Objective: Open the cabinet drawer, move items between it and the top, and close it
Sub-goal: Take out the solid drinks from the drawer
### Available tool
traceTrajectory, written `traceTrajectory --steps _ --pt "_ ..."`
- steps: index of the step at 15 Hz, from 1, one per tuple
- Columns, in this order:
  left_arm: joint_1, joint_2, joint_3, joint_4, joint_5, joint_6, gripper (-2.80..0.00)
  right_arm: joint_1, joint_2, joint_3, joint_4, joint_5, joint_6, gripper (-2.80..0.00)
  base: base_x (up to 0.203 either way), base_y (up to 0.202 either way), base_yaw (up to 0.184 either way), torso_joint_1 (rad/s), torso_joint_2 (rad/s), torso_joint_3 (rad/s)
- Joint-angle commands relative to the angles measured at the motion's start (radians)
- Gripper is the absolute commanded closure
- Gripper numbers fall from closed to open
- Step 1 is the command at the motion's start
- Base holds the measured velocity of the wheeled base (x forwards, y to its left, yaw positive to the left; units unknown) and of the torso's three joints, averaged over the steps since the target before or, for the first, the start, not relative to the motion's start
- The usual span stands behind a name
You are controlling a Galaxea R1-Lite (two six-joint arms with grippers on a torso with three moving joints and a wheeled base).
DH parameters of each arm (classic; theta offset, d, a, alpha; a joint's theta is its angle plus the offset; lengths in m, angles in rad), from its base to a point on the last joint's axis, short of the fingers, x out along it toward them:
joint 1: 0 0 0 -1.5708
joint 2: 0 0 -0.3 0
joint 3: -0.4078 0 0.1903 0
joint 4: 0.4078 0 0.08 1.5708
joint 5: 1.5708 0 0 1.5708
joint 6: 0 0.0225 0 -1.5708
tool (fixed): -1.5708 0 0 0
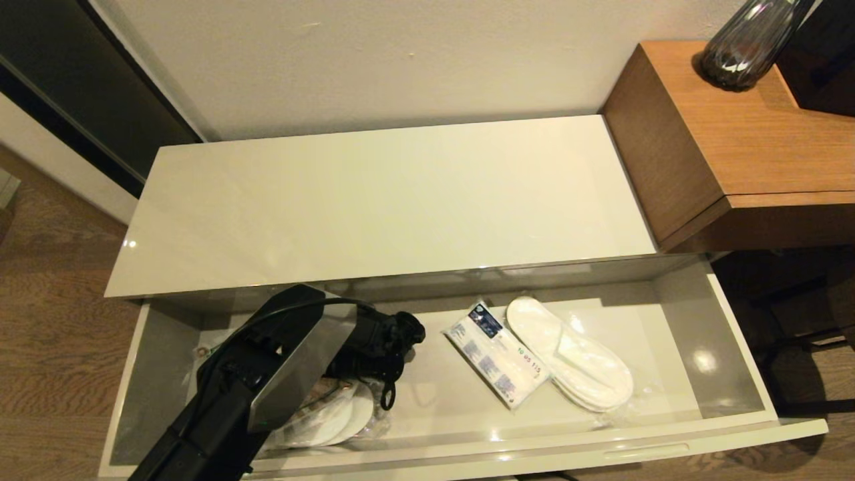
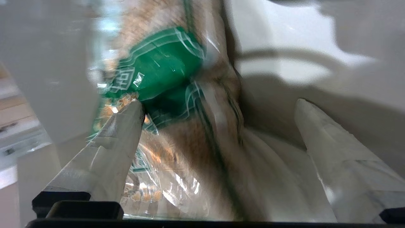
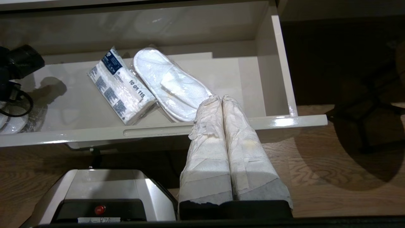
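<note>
Cream drawer [image 1: 735,347] stands open; left hand [image 2: 218,104] spreads over the green-banded bag [image 2: 164,72]; right hand [image 3: 221,98] is pressed together.

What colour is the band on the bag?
Green with thin white lines; the left wrist view shows it best.

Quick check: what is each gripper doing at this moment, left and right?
Left gripper: open, down in the cabinet drawer over the crinkly clear bag.
Right gripper: shut, empty.

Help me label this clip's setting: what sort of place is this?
Probably a hotel room. The open cabinet drawer holds wrapped white slippers and a white packet, guest-style supplies, with a wooden desk beside it.
</note>
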Motion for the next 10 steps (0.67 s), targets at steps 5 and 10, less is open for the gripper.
traceTrajectory --steps 5,10 --pt "0.026 0.005 -0.001 -0.004 0.059 -0.001 -2.80 0.000 0.001 0.002 0.000 -0.001 0.000 0.00 0.000 0.000 0.000 0.000 0.00 0.000" --pt "0.043 -0.008 -0.001 -0.003 0.096 0.007 -2.80 0.000 0.001 0.002 0.000 0.001 0.000 0.00 0.000 0.000 0.000 0.000 0.00 0.000"
